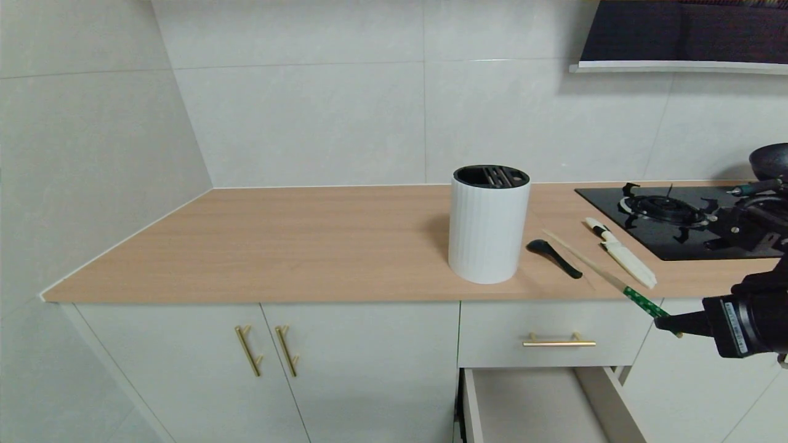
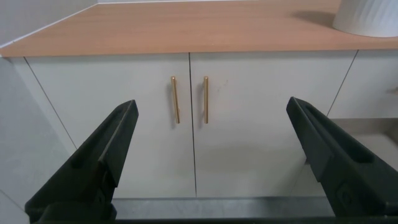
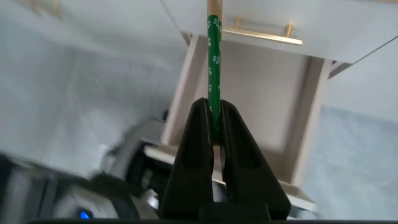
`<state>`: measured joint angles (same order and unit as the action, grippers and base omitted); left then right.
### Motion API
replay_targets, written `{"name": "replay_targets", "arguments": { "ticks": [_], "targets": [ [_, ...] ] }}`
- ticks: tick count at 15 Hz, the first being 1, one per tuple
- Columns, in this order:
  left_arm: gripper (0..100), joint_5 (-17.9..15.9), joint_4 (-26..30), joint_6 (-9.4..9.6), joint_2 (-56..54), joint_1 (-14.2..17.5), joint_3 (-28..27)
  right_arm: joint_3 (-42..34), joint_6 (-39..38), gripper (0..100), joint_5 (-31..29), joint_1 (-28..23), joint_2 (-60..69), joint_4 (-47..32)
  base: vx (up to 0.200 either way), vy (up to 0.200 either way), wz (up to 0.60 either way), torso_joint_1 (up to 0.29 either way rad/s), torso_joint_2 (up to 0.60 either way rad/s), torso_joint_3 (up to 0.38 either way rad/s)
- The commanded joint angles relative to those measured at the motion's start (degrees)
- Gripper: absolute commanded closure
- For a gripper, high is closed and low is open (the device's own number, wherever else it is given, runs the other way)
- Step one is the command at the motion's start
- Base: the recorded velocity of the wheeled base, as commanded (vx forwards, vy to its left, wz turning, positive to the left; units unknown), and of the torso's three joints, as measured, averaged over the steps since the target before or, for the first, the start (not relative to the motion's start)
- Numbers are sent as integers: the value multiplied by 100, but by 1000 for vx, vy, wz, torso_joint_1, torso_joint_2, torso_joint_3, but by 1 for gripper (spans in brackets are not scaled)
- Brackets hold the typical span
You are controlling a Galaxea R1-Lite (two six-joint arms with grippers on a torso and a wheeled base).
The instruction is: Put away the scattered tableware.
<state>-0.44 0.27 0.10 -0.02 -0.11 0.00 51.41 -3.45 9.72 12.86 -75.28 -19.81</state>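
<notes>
The chopstick (image 1: 608,278) (image 3: 214,37) slants to the right of the white holder (image 1: 489,231) (image 2: 367,15), out past the front edge of the table (image 1: 277,240). The fingers of the right gripper (image 1: 671,323) (image 3: 213,111) are clamped on its green end (above the pulled-out drawer (image 1: 535,400)). A black spoon (image 1: 554,251) lies between holder and chopstick, and a white knife (image 1: 620,252) lies farther from the holder. The left gripper (image 2: 211,109) hangs below and left of the holder, facing the cabinet doors (image 2: 186,124), its fingers wide apart.
</notes>
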Motion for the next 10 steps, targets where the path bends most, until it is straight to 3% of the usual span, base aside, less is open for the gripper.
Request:
{"name": "replay_targets", "arguments": {
  "ticks": [1, 4, 10],
  "targets": [
    [0, 0, 0, -1, 2, 2, 0, -201, 187, 100, 13, 32, 312, -5, 0, 0, 0, 0, 0, 0],
    [0, 0, 0, -1, 2, -7, 0, -377, 292, 100, 136, 331, 233, -5, 0, 0, 0, -38, 76, 46],
    [0, 0, 0, -1, 2, -7, 0, -606, 292, 100, 136, 858, -453, 30, 0, 0, 0, -189, 450, 258]
  ]
}}
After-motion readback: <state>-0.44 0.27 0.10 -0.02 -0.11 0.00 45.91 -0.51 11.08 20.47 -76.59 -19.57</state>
